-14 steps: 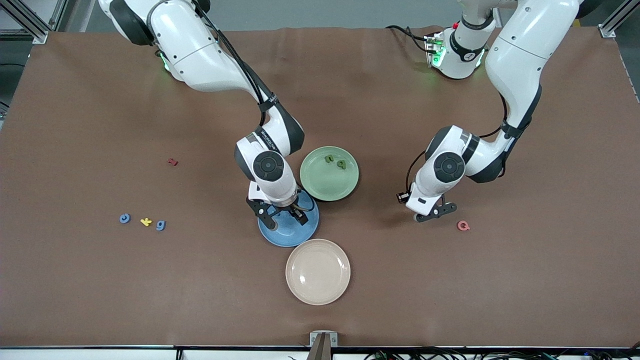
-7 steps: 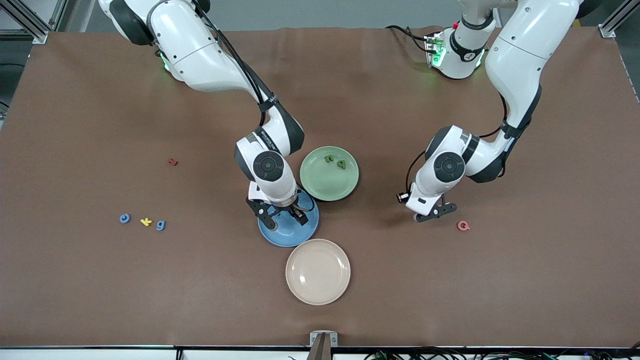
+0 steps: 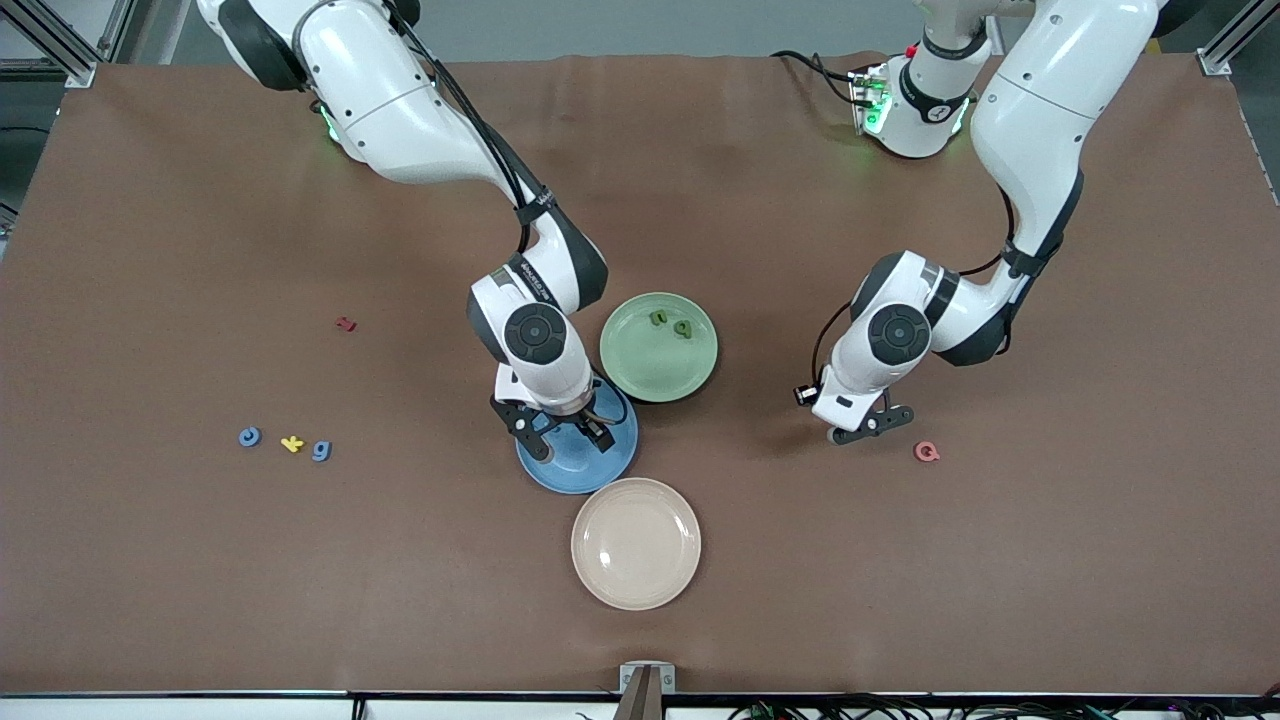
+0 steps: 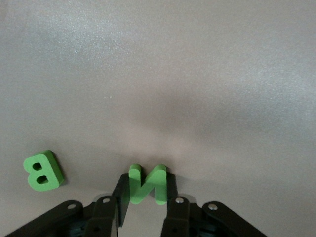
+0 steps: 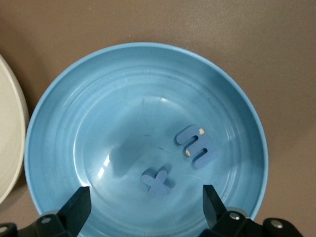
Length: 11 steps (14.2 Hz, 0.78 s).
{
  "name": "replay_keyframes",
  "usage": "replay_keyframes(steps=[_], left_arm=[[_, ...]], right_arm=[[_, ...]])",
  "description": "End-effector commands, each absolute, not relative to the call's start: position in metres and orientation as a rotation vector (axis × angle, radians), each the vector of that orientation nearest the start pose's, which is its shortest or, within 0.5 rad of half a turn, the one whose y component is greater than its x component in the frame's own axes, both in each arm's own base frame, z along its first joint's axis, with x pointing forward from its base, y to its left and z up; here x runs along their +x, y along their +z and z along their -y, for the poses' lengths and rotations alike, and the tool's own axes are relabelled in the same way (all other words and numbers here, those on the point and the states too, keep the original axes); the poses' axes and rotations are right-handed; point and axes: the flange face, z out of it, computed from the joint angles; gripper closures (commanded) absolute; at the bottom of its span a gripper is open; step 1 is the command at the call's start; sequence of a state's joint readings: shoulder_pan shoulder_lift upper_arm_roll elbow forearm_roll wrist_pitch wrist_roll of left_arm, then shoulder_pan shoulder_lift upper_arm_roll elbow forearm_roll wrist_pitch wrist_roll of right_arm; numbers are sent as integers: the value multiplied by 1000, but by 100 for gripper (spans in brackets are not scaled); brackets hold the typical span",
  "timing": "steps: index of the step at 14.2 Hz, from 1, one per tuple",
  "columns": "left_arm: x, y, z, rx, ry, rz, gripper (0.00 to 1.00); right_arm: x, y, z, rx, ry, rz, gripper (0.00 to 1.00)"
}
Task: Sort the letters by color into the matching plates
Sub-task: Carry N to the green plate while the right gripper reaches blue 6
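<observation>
My left gripper [image 3: 866,428] is down at the table near the left arm's end, shut on a green N [image 4: 147,183] that stands between its fingers [image 4: 120,195]. A green B [image 4: 43,170] lies on the table beside it. My right gripper [image 3: 566,432] hangs open over the blue plate [image 3: 575,470], which holds a blue x [image 5: 158,181] and a blue E [image 5: 196,145]. The green plate [image 3: 640,370] holds two green letters [image 3: 658,318]. A blue c [image 3: 249,437] and a blue g [image 3: 321,451] lie toward the right arm's end.
A cream plate [image 3: 636,543] sits nearer the front camera than the blue plate, almost touching it. A yellow k [image 3: 292,444] lies between the c and g. A dark red letter [image 3: 346,324] lies farther back. A pink Q [image 3: 927,452] lies beside my left gripper.
The left gripper's fingers have drawn slightly closer together at the table. The right arm has barely moved over the blue plate.
</observation>
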<state>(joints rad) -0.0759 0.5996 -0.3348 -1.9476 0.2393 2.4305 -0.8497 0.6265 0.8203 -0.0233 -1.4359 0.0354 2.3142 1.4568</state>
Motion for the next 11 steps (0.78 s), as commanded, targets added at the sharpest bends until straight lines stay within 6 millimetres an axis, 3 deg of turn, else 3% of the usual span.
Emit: replay_keyframes(steps=[1, 6, 9, 11], left_arm=[[561, 180, 238, -3096, 97, 468, 81], [567, 204, 251, -3106, 55, 455, 82], [563, 225, 284, -3096, 103, 456, 82], [557, 237, 310, -3098, 124, 466, 82]], right_arm=[[603, 212, -418, -2800, -27, -1301, 0], [606, 224, -407, -2866, 2, -1233, 0], [610, 236, -393, -2922, 34, -1185, 0], [618, 250, -371, -2922, 54, -1217, 0]])
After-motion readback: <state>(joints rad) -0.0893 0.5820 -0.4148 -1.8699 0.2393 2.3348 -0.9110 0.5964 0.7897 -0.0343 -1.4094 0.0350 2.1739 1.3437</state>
